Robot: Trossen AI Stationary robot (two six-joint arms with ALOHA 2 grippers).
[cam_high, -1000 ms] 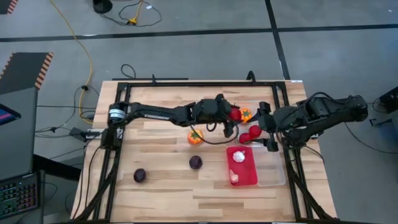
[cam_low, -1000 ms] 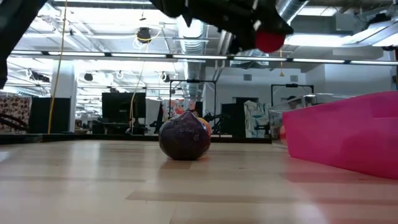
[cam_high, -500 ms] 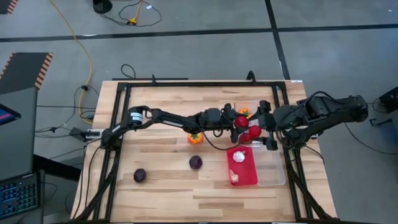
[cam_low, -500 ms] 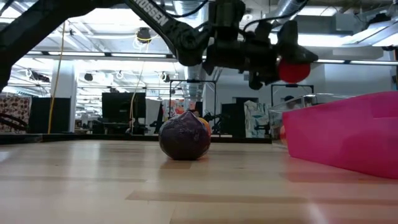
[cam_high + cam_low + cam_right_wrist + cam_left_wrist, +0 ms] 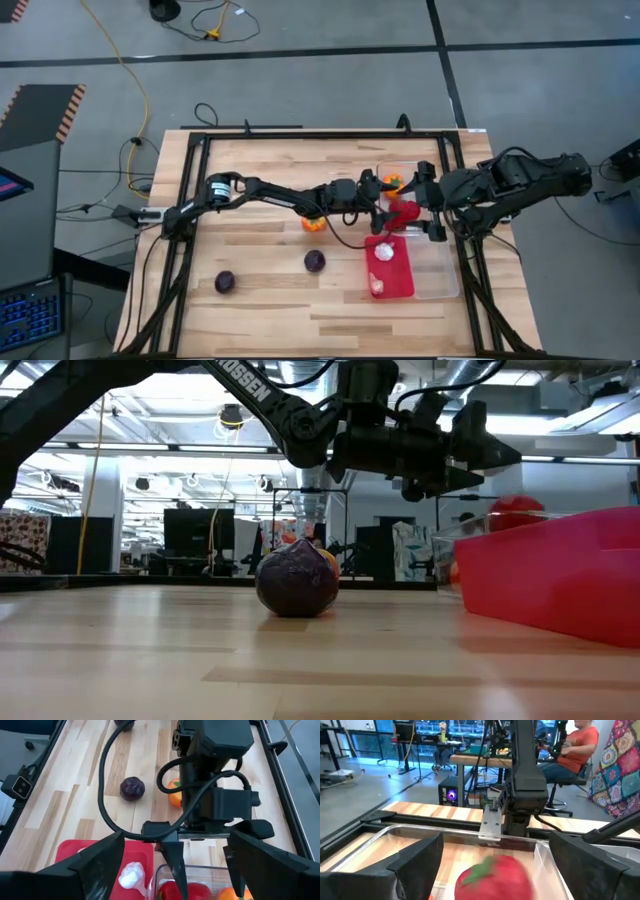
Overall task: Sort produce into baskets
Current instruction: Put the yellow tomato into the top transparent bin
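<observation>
Red plastic forms the solid rectangular basket [image 5: 389,266] near the table's right front, and two white garlic bulbs [image 5: 383,252] lie in it, one toward its far end and one toward its near end. Just right of it lies a clear see-through tray [image 5: 437,270]; I cannot tell whether it holds anything. Farther back, a second clear see-through tray [image 5: 400,176] holds red round tomato pieces [image 5: 402,212] with green tops and an orange piece [image 5: 395,183] with a green top; their exact count is hidden by the arms. The left gripper [image 5: 381,204] hangs over this tray, jaws apart and empty, a red tomato directly beneath in the left wrist view. The right gripper [image 5: 424,203] waits at the tray's right side, jaws apart.

On the bare wooden table [image 5: 260,300] sit two dark purple balls [image 5: 314,261], well apart, and one orange piece [image 5: 314,222] partly under the left arm [image 5: 250,390], which bears white lettering ending "OSSEN".
</observation>
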